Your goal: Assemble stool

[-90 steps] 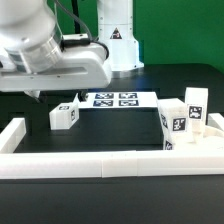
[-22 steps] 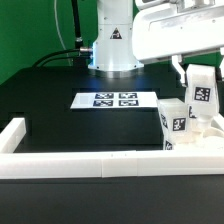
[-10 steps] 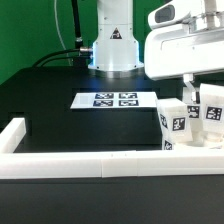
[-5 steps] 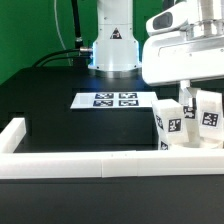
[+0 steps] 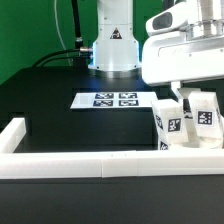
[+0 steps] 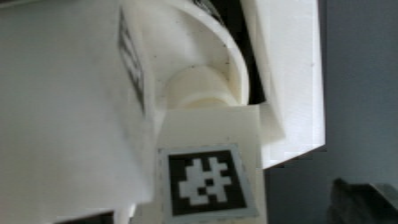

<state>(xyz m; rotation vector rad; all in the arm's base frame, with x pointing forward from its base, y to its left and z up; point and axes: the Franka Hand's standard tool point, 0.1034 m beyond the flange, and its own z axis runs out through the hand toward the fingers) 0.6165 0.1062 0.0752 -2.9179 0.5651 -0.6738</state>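
Observation:
The white stool seat (image 5: 198,143) lies at the exterior view's right, in the corner behind the rail. Two tagged legs stand upright on it. My gripper (image 5: 196,98) is right above the seat and is opening around a third tagged leg (image 5: 205,116), which stands upright beside the others with its lower end at the seat. In the wrist view this leg (image 6: 210,165) fills the middle with its tag facing the camera and its round end (image 6: 199,88) against the seat's white body (image 6: 71,120). A dark fingertip shows there at the lower right.
A long white rail (image 5: 90,164) borders the table's front, with a short arm (image 5: 14,131) at the exterior view's left. The marker board (image 5: 114,100) lies on the black table in front of the robot's base (image 5: 113,45).
My gripper carried the leg across to the exterior view's right and lowered it beside the standing legs. In the last half second the carried leg shifted slightly left.

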